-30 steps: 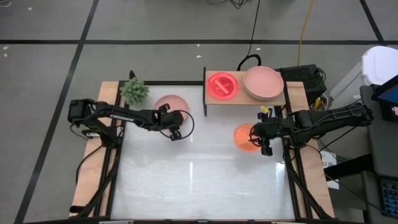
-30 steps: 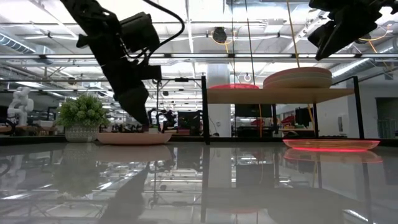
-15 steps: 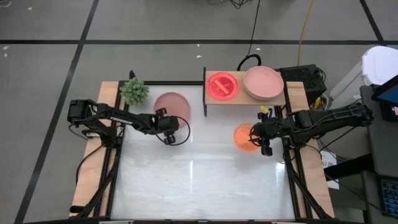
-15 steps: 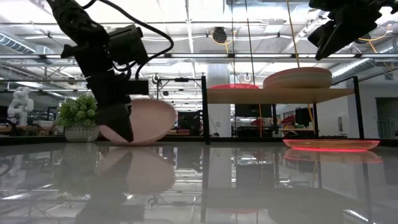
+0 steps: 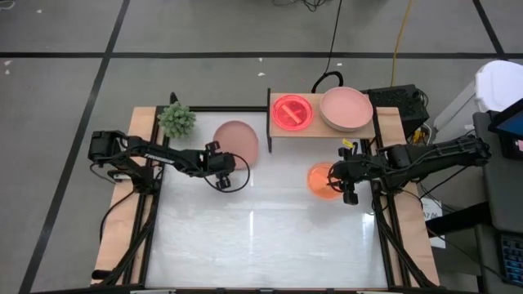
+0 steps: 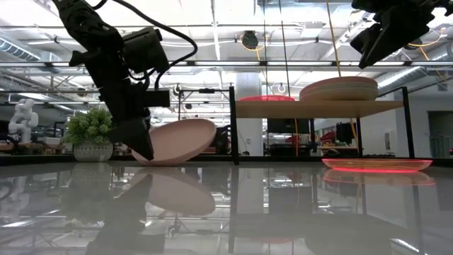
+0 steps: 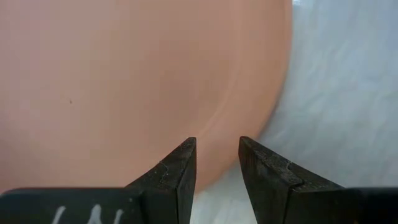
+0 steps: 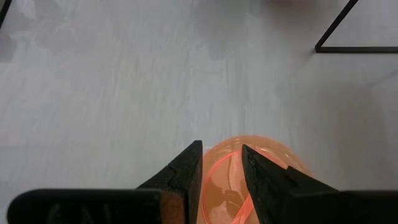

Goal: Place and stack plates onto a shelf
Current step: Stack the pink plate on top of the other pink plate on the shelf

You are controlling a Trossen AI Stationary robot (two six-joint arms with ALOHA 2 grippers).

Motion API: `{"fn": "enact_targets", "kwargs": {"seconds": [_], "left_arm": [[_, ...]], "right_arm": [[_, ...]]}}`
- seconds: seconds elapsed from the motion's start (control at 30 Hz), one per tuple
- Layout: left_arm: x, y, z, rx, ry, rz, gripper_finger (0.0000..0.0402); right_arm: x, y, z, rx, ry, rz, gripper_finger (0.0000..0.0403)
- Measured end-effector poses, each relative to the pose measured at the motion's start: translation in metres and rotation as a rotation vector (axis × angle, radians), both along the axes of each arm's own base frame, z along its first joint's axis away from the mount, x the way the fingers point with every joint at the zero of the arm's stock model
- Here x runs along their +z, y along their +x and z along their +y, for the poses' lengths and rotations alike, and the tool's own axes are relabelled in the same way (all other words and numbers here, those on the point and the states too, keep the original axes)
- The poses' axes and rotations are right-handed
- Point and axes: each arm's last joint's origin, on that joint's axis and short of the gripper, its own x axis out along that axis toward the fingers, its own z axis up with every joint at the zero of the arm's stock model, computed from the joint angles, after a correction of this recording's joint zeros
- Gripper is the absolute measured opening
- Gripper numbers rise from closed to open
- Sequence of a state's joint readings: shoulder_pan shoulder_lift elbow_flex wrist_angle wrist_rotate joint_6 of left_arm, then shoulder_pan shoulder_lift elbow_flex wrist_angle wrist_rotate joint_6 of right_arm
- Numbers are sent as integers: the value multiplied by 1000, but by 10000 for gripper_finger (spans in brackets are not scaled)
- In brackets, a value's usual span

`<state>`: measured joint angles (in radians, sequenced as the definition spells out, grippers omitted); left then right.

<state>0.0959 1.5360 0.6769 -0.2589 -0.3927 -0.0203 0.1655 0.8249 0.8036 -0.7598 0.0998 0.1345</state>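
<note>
The salmon-pink plate (image 5: 236, 140) sits tilted at the back left of the bench (image 5: 261, 237), its far side lifted off the white surface while its near rim is lower, as the low view (image 6: 177, 141) shows; it lies between the small green plant (image 5: 176, 119) and the left leg of the shelf (image 5: 323, 129). The left claw (image 5: 221, 172) is at the plate's near edge, and the left wrist view shows its two dark fingers (image 7: 177, 171) close together with only a narrow gap, the plate's rim (image 7: 249, 93) right in front of them; whether they actually pinch the rim I cannot tell. On the shelf's light wood top a neon pink plate (image 5: 292, 113) glows on the left half and a stack of larger pink-beige plates (image 5: 346, 108) fills the right half, the two just beside each other. In front of the shelf's right end an orange translucent plate (image 5: 321, 179) lies flat on the bench. The right claw (image 5: 350, 193) hangs above that plate's right edge, clear of it in the low view (image 6: 379, 39), its fingers (image 8: 186, 171) slightly apart and grasping nothing, with the orange plate (image 8: 249, 168) seen below between them.
</note>
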Motion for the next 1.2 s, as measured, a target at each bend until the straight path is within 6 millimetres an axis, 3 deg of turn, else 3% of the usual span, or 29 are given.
{"fn": "enact_targets", "kwargs": {"seconds": [0.57, 0.9, 1.2], "left_arm": [[1, 2, -12, -121, 32, 30, 129], [19, -2, -11, -124, 47, -40, 129], [15, -2, -7, -129, -67, -46, 129]], "right_arm": [[0, 0, 0, 0, 0, 0, 95], [0, 0, 0, 3, -2, -3, 95], [0, 0, 0, 4, -2, -4, 95]]}}
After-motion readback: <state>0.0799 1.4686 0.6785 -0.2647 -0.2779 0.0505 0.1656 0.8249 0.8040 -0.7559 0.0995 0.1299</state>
